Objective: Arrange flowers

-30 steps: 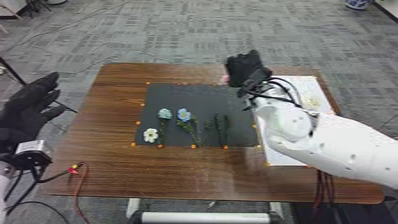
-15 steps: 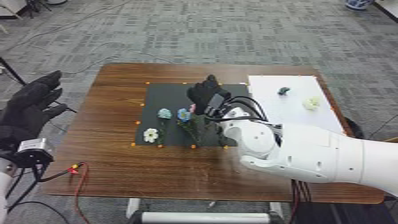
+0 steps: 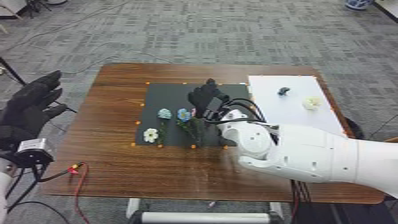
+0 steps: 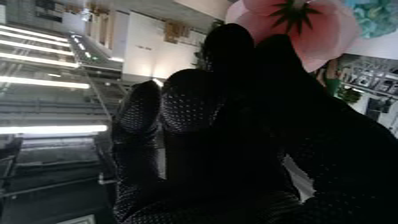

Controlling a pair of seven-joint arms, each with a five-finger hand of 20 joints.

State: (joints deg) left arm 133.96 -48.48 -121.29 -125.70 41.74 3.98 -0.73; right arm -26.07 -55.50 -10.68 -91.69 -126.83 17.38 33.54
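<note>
You have a brown wooden table (image 3: 133,170) with visible grain and a low sheen, a matt dark mat (image 3: 167,96) and a smooth white sheet (image 3: 298,107). Your right hand (image 3: 202,96) wears black fabric with a dotted texture; the pink flower (image 4: 315,32) has thin, smooth, slightly translucent petals.
</note>
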